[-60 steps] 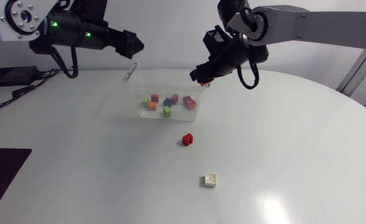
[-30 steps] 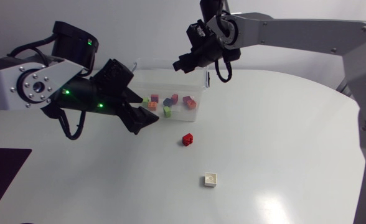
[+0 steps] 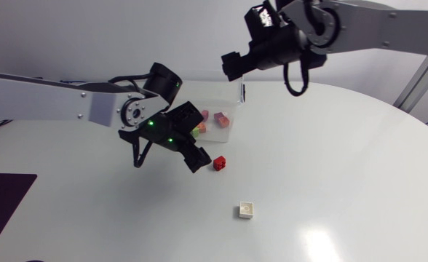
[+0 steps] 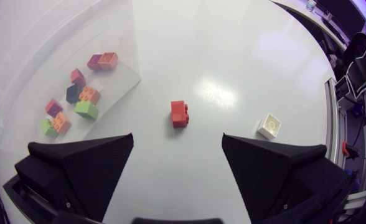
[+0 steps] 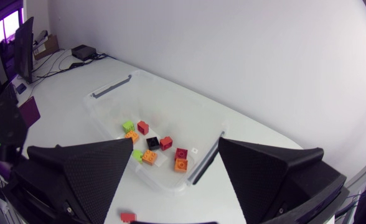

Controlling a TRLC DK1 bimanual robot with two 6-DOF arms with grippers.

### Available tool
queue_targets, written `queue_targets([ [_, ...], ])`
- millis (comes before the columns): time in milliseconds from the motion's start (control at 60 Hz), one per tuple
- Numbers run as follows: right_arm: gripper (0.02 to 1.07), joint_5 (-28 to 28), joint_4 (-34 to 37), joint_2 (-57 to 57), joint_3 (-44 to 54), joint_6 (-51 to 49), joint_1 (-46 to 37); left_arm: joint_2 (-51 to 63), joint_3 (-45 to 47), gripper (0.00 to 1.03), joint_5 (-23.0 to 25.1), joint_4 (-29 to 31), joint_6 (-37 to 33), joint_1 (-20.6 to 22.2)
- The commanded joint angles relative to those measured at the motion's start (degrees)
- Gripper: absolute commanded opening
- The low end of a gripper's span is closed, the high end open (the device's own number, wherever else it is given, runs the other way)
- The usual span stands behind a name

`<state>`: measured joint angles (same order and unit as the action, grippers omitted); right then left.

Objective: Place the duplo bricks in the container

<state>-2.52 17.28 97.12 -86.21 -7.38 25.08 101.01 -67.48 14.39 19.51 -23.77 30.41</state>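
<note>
Our left gripper [image 4: 177, 140] is wide open and holds nothing. The red brick [image 4: 179, 114] sits on the tabletop [image 4: 233, 50] just ahead of it, outside the container [image 5: 170, 109], with the white brick [image 4: 269, 126] nearby. The bricks look small, light, hard and smooth, so we should pinch the flat sides. Our right gripper [image 5: 176, 144] is open and empty too.
</note>
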Motion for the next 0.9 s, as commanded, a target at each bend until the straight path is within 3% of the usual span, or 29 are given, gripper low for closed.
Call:
queue_targets([
  [0,1.03,-0.46,-0.49,-5.72,7.99,-1.24,-0.91,4.19,-4.41,0.98,-1.30,0.71,1.80,1.40],
  [167,1.03,-1.08,-0.84,-16.35,21.70,-2.82,-2.05,10.87,-12.15,0.96,-4.37,4.57,3.29,3.34],
  [367,1.03,-2.75,1.27,-22.85,31.11,-3.96,-3.28,16.50,-19.00,0.86,-6.31,10.73,3.82,4.39],
  [683,1.03,-4.24,3.64,-29.01,42.62,-8.00,-2.84,23.44,-26.65,0.81,-8.42,16.70,5.84,5.88],
  [883,1.02,-5.56,8.30,-32.61,46.05,-12.57,0.85,28.28,-31.48,0.56,-8.86,19.78,7.42,5.97],
])
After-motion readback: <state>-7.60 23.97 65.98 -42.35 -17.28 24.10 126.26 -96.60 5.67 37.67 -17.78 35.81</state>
